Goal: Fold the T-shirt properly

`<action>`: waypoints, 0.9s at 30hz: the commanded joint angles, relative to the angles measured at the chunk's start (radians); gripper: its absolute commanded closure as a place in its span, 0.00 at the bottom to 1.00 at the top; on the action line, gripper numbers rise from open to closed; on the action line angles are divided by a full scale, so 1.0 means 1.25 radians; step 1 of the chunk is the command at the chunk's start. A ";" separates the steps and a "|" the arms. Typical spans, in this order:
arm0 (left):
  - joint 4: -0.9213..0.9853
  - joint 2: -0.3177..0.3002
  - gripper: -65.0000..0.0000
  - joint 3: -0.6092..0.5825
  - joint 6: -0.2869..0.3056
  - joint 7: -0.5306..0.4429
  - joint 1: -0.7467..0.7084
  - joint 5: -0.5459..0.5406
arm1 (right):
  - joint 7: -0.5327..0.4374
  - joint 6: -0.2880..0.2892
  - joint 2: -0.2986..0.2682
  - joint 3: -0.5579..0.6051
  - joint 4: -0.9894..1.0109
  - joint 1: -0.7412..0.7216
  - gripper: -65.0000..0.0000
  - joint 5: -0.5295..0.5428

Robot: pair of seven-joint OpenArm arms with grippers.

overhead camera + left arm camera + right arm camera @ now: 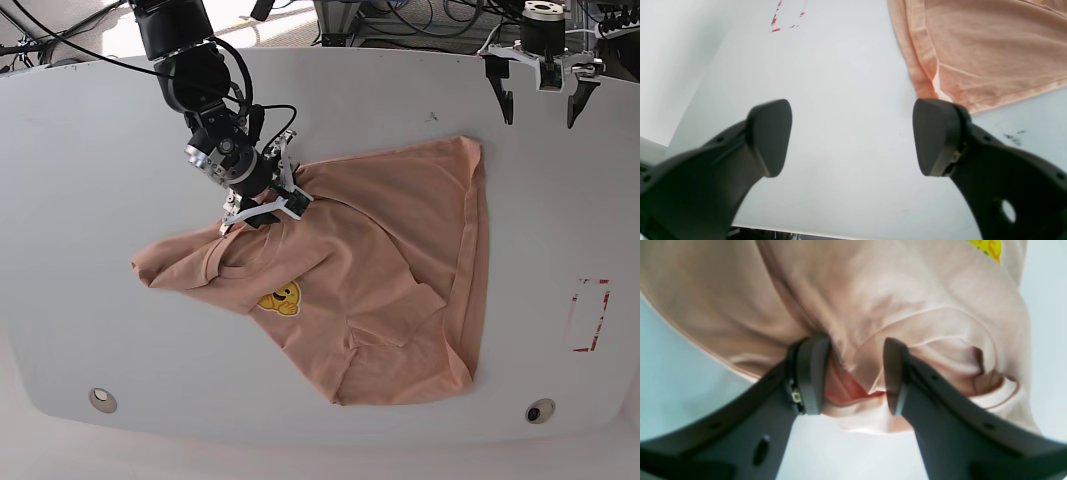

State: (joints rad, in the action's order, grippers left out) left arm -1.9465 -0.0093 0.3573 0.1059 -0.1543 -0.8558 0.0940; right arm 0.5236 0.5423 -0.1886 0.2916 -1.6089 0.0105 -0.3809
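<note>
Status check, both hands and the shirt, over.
Left hand open, off the cloth. Right hand parted, at the T-shirt, grip unconfirmed. Shirt spread, creased, smiley showing. No obstruction seen on it besides right hand.

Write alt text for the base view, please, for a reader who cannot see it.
A rumpled salmon T-shirt with a yellow smiling-face emblem lies on a pale table. The right gripper is down at the shirt's upper left edge, while the open left gripper is off the shirt, at upper right.
</note>
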 commanded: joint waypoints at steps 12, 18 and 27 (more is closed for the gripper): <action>-0.011 -0.005 0.18 0.003 -0.004 -0.022 -0.005 -0.002 | -0.012 0.000 0.017 0.001 -0.036 -0.011 0.59 -0.108; -0.011 -0.005 0.18 0.001 -0.004 -0.022 -0.003 -0.001 | -0.012 0.001 0.036 -0.001 -0.033 -0.008 0.59 -0.138; -0.011 -0.005 0.18 0.001 -0.004 -0.022 -0.003 -0.001 | -0.012 0.001 0.036 0.001 -0.006 -0.010 0.59 -0.138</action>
State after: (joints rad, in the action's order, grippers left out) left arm -1.9465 -0.0113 0.3534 0.1070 -0.1543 -0.8501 0.0940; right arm 0.5255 0.5507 -0.1444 0.2935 -1.6245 0.0151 -0.5537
